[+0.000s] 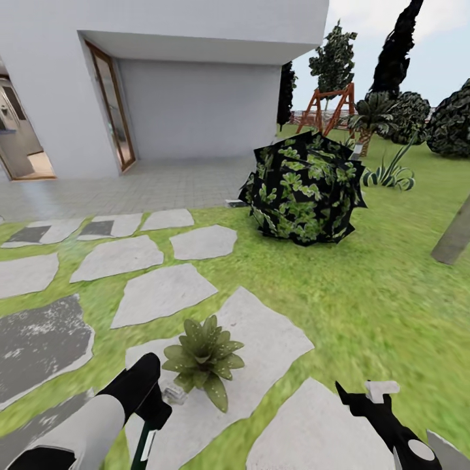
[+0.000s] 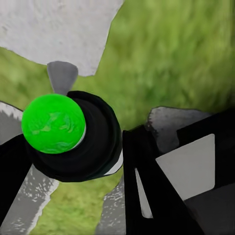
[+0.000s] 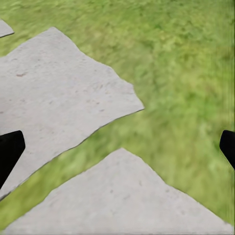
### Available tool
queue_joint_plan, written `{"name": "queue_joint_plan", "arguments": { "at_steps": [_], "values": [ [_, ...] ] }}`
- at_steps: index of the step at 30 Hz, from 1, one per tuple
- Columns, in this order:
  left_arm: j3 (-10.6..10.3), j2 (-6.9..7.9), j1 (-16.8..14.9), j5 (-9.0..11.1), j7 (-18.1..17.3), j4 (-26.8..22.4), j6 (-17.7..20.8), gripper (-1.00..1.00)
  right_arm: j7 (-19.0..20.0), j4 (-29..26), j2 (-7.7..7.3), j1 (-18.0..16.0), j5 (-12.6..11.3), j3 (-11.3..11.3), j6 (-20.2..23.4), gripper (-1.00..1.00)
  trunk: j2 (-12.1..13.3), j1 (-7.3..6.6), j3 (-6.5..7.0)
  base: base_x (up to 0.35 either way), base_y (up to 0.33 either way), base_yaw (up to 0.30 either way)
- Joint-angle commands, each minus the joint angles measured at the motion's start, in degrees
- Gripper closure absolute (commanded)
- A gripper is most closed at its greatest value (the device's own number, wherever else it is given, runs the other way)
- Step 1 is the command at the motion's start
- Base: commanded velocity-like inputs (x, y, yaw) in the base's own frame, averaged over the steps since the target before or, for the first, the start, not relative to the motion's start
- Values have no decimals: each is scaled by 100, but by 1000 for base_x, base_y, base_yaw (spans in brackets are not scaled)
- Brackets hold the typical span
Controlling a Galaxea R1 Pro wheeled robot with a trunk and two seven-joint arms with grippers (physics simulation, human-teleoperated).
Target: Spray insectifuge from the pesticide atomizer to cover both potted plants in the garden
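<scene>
- Rosette of pointed, pale-speckled green leaves: potted plant sits on a pale, matte, irregular stepping stone, at 6 o'clock in the head view; pot itself hidden under the leaves.
- Left gripper at 7 o'clock, just beside the plant, glossy black with a white forearm sleeve. Its fingers pinch the pesticide atomizer: left wrist view shows a round black body, a bright green glossy dome on it and a grey tab beyond. Bottle's lower end is cut off by the frame edge.
- Right gripper at 5 o'clock over grass and stone; fingers spread wide, only black tips visible at the wrist view's edges.
- Lawn blurred, mottled green.
- Large faceted dark bush at 1 o'clock.
</scene>
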Motion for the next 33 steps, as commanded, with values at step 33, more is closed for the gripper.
{"name": "queue_joint_plan", "arguments": {
  "at_steps": [33],
  "values": [
    [41,21,-32,-26,186,-332,23,100,41,9,-2,-8,60,-30,-35,-100,-2,-1,-20,-18,287,-92]
  ]
}}
